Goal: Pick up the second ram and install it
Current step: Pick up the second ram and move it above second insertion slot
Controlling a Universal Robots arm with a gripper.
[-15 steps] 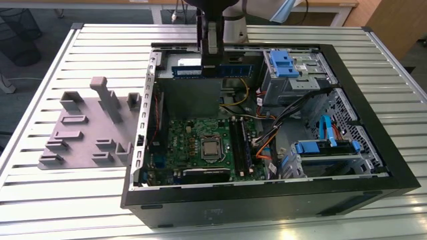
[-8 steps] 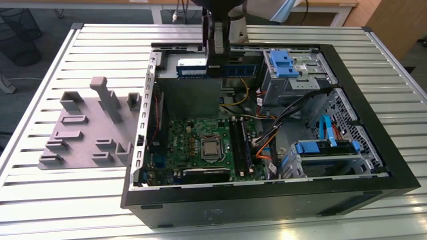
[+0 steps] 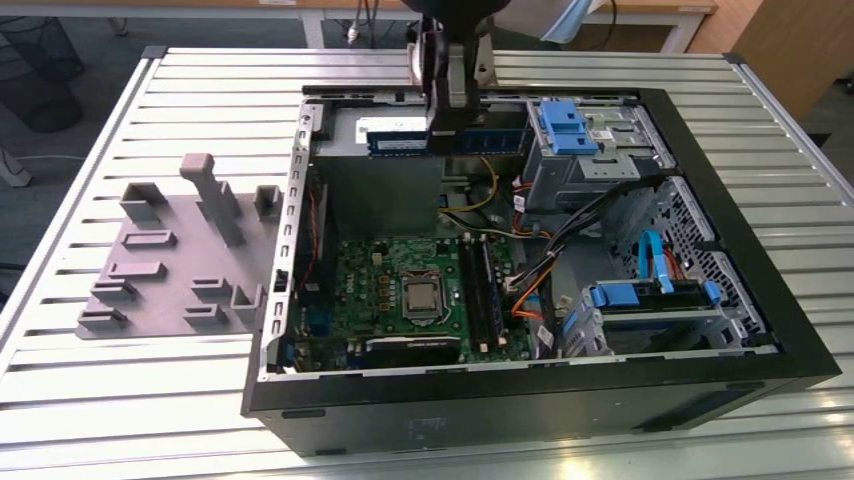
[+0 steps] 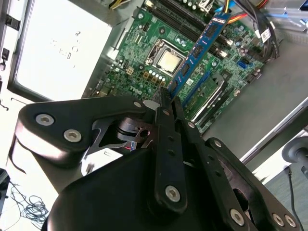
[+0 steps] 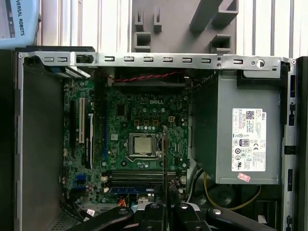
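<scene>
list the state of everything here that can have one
second ram, held by its middle in the air over the open case, not in a slot
gripper, fingers shut on the second ram
computer case, lying flat on the table, side panel off
processor, seated in its socket, bare, no cooler over it

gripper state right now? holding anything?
The gripper is closed, holding the second ram by its middle.
</scene>
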